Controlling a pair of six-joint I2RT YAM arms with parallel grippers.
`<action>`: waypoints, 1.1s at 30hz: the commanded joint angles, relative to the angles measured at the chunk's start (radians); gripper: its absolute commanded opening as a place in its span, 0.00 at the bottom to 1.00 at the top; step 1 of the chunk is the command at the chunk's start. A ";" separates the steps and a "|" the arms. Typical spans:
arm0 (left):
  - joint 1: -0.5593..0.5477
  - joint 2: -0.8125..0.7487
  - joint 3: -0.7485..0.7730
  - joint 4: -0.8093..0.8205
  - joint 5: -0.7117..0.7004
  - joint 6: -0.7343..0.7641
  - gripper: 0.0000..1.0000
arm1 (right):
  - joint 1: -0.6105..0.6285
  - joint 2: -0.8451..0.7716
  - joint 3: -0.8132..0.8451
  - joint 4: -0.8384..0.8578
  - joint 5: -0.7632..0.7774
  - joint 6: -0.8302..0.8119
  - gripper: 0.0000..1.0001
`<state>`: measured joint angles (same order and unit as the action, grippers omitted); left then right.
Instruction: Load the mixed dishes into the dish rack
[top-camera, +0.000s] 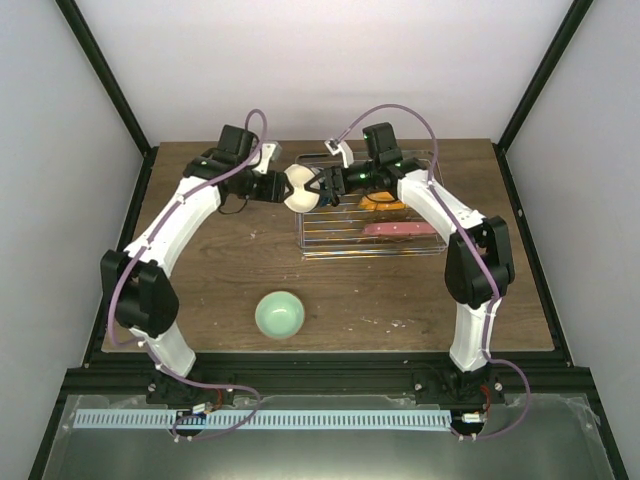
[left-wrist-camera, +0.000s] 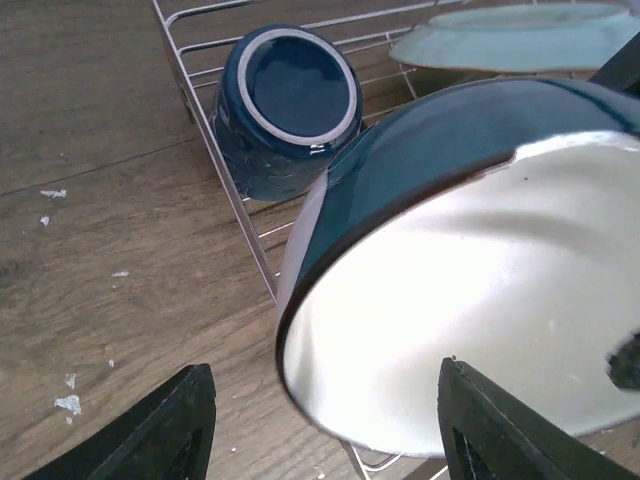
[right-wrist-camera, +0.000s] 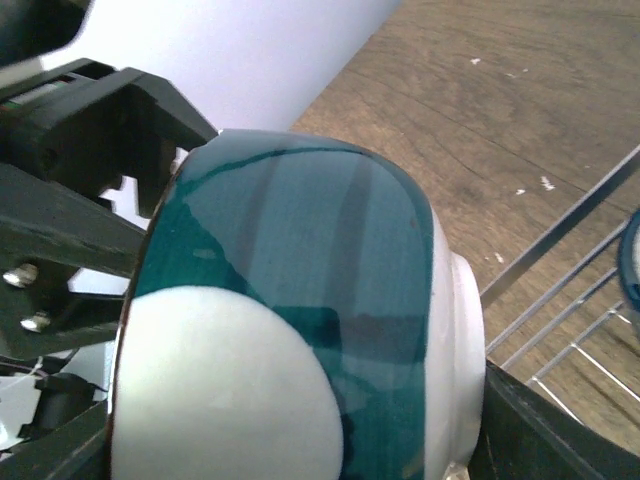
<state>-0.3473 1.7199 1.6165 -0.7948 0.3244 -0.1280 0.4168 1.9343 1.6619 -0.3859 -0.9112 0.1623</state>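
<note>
The cream-white bowl (top-camera: 298, 187), teal-glazed outside, hangs in the air on its side at the left end of the dish rack (top-camera: 340, 250). My right gripper (top-camera: 322, 186) is shut on it, and the bowl (right-wrist-camera: 300, 330) fills the right wrist view. My left gripper (top-camera: 278, 186) is open, its fingers (left-wrist-camera: 185, 425) spread on either side of the bowl's rim (left-wrist-camera: 440, 320). The dark blue mug (left-wrist-camera: 285, 100) lies in the rack's corner. The mint-green plate (left-wrist-camera: 510, 40) and the pink-red plate (top-camera: 400, 229) are in the rack. The mint-green bowl (top-camera: 279, 314) sits on the table.
Both arms meet over the rack's left end at the back of the wooden table (top-camera: 200, 270). The rack's wires (left-wrist-camera: 230, 190) run below the held bowl. Small white flecks (left-wrist-camera: 68, 403) lie on the wood. Black frame posts stand at the table's back corners.
</note>
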 joint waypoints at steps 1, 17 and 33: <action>0.037 -0.069 -0.015 0.008 0.062 -0.002 0.65 | 0.008 -0.026 0.084 -0.038 0.067 -0.059 0.17; 0.163 -0.166 -0.068 -0.012 0.051 0.007 0.68 | 0.097 -0.072 0.167 -0.259 0.611 -0.197 0.17; 0.171 -0.197 -0.132 0.006 0.047 0.017 0.68 | 0.252 0.037 0.313 -0.451 1.107 -0.319 0.19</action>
<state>-0.1833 1.5574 1.5028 -0.8021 0.3679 -0.1253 0.6495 1.9446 1.8965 -0.7971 0.0666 -0.1150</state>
